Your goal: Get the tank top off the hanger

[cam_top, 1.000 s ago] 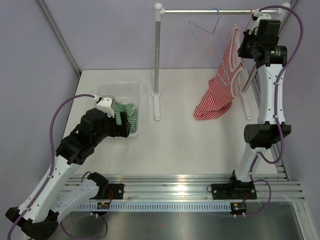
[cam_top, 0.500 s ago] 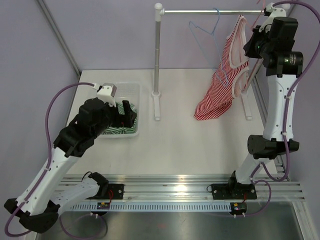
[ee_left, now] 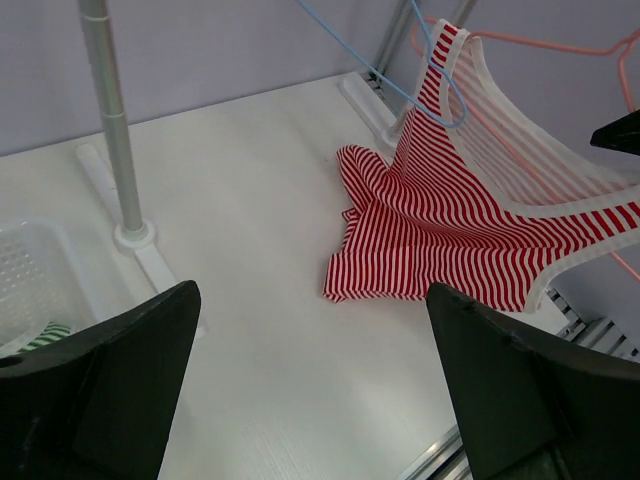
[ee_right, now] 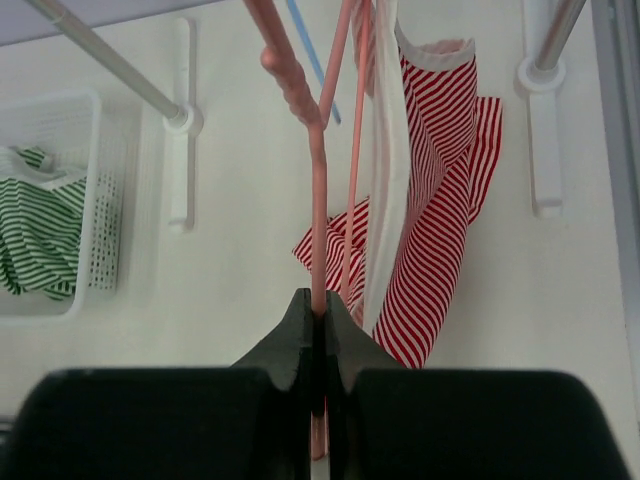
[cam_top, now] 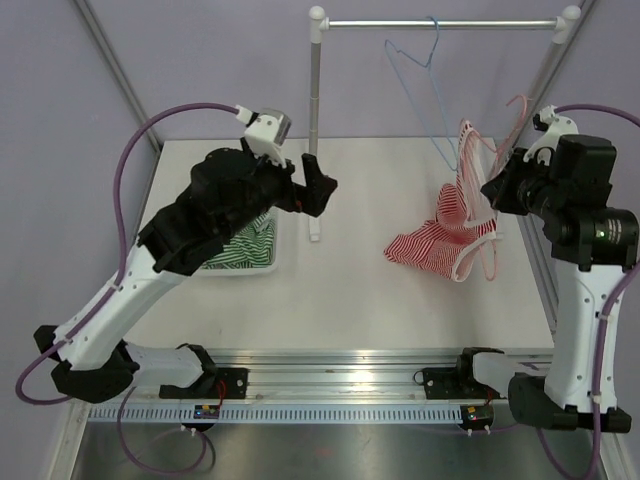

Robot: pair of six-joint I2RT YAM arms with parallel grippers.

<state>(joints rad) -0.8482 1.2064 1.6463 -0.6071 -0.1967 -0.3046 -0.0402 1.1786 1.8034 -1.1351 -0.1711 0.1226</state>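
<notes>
**Hanger in one claw, other claw ready to strip the shirt**

Closest to me, my right gripper point(ee_right: 318, 312) is pinched fully closed on the thin wire of the pink hanger point(ee_right: 318, 200). I hold it low on the wire so the hook end points away from me and hangs free in the air, touching nothing. This gives the shirt a steady frame to be pulled against.

My left gripper point(cam_top: 320, 188) is raised above the table point(cam_top: 360, 300) with its jaws spread wide and nothing between them. It faces across toward the garment, so I judge it is lined up to take the fabric.

Between the arms, toward the right side, the tank top point(ee_left: 450, 220) is on the hanger by its white-edged straps. Its red-striped body sags down and the hem is crumpled on the table. That slack should let the cloth slide off easily, though a strap could catch on the wire shoulder.

On the left, the basket point(ee_right: 60, 100) holds a green striped garment point(ee_right: 35, 230), probably the drop-off spot.

Farthest back, a bare blue hanger point(cam_top: 420, 60) hangs on the rail point(cam_top: 440, 22).
</notes>
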